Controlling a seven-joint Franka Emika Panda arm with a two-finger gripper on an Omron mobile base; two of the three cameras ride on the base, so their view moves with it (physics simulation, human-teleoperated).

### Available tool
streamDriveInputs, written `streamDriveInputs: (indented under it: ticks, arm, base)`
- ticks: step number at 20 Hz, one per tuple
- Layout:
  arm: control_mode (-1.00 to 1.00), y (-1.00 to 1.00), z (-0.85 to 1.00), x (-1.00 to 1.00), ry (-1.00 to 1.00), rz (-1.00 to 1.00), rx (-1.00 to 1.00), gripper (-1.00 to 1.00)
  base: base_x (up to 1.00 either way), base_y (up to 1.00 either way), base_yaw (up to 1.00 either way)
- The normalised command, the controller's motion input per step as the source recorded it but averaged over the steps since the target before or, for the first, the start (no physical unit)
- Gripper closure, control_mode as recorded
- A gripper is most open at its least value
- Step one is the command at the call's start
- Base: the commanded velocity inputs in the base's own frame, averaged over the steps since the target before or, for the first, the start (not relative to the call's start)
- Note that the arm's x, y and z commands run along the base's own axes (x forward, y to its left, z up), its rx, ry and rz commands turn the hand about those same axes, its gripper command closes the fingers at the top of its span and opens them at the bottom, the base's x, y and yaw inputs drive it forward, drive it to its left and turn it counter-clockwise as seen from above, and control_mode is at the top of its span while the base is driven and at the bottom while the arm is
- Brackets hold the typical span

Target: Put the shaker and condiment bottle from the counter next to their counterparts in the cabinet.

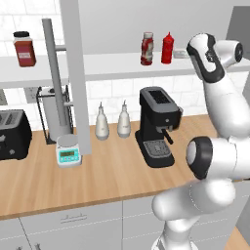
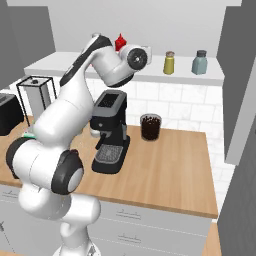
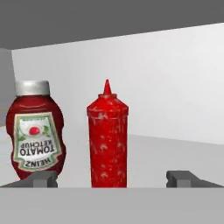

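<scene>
On the cabinet's (image 1: 112,66) white shelf, the condiment bottle (image 3: 107,140) stands upright just beside the labelled ketchup bottle (image 3: 36,131), apart from it by a narrow gap. The pincer (image 3: 112,178) faces the plain red bottle with its two tips spread wide to either side and touching nothing, so it is released and empty. Farther along the shelf from the ketchup, the shaker (image 2: 169,63) stands near the pale blue shaker (image 2: 200,62), well apart from the red pair. Both items appear to sit by their counterparts already, so the placing step looks finished. By my judgement the next move calls for drawing the hand straight back from the shelf without brushing the condiment bottle, then lowering the arm clear above the desk (image 1: 107,171).
</scene>
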Motion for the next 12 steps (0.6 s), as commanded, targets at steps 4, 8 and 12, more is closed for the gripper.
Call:
streamDriveInputs:
  ticks: [4,8,12]
  arm:
    - [-1.0,-0.01,-0.28,-1.0,0.0,0.0,-0.03,-1.0]
    - [-1.0,-0.01,-0.41,-1.0,0.0,0.0,0.0,-1.0]
    - [-1.0,0.0,-0.7,-1.0,0.0,0.0,-0.02,-1.0]
  base:
    - [0.0,0.0,0.0]
    - [0.0,0.0,0.0]
    - [0.0,0.0,0.0]
